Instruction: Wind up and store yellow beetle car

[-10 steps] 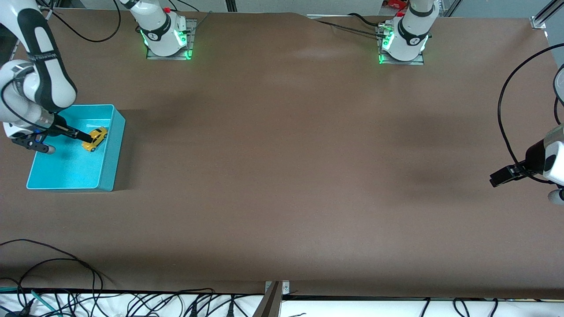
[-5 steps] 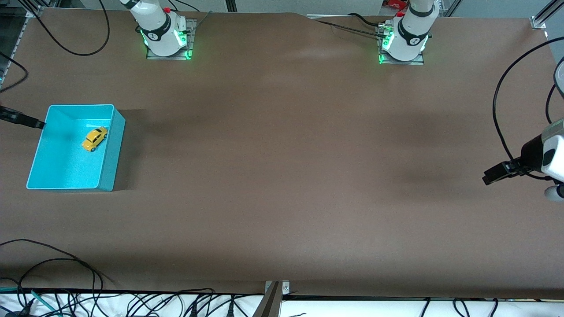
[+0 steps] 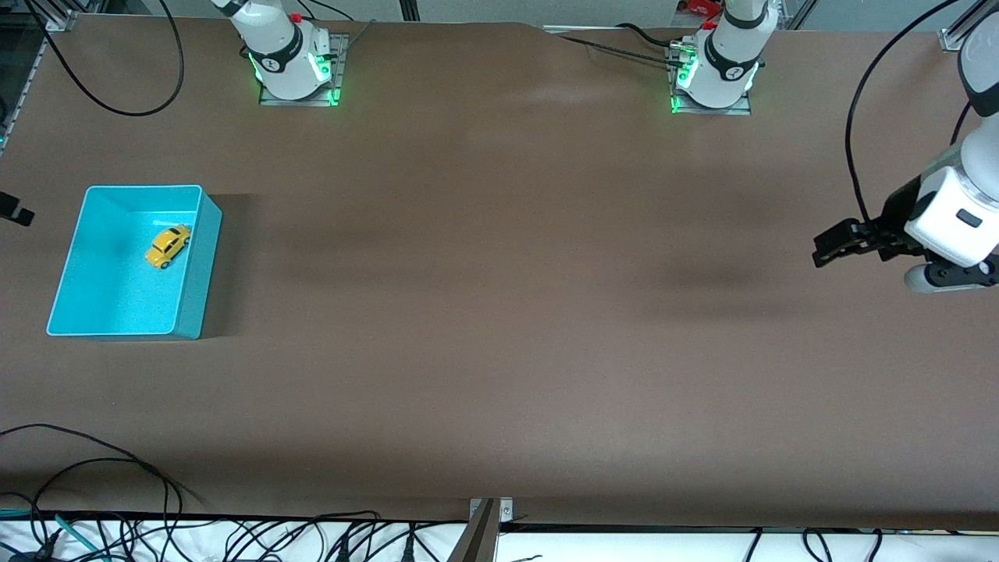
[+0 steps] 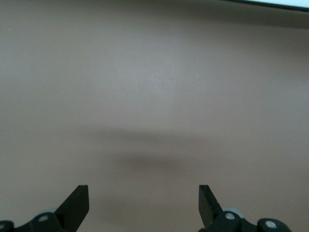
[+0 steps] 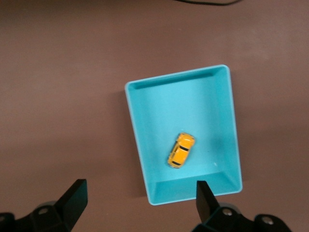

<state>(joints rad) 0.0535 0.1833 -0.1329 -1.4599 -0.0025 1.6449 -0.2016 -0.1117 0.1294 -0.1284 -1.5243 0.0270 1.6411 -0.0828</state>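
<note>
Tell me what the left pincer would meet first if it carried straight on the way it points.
Probably only the bare brown table. The left pincer is open, and its wrist view shows nothing but tabletop between and past the fingers; how far down that is, I can't judge.

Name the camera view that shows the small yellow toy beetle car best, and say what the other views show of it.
The right wrist view: the small yellow toy beetle car appears largest there, seen from straight above on its wheels inside the turquoise plastic bin. The front view shows the car smaller, in the same bin. The left wrist view shows only bare table.
</note>
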